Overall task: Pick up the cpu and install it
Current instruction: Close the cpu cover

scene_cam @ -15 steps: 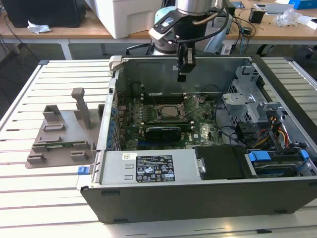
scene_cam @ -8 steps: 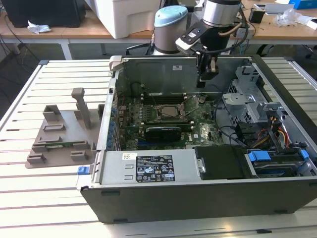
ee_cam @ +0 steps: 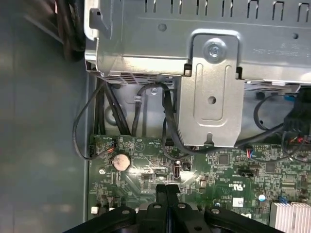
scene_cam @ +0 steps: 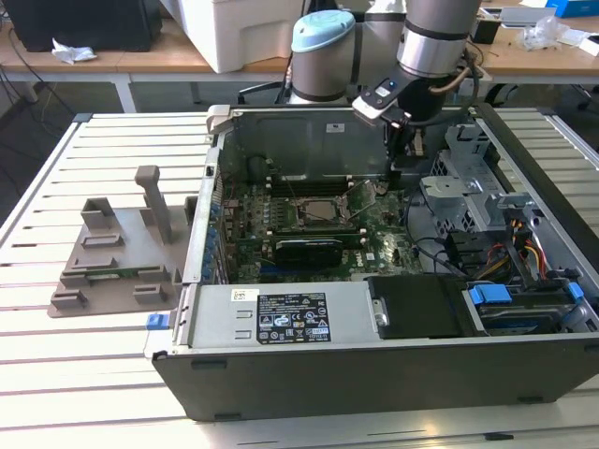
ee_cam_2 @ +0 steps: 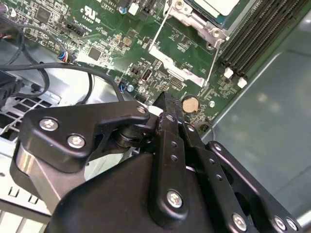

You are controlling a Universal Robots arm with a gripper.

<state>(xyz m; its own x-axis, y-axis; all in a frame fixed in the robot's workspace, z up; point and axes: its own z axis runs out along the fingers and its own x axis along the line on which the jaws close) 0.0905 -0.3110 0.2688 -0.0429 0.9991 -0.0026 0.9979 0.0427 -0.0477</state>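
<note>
The cpu (scene_cam: 317, 211) lies flat in its socket on the green motherboard (scene_cam: 384, 245) inside the open computer case (scene_cam: 374, 374). In the second wrist view its silvery top and green edge (ee_cam_2: 221, 6) show at the picture's border, with grey metal socket parts just beside it. The tool (scene_cam: 395, 180) hangs over the board on the exterior view's right of the socket, apart from the chip. In both wrist views its black fingers (ee_cam_2: 167, 116) (ee_cam: 166, 191) are clenched tip to tip with nothing between them, near a round coin battery (ee_cam_2: 189, 103). The grey plastic holder (scene_cam: 117, 257) sits on the slatted desk (scene_cam: 94, 374), outside the case.
</note>
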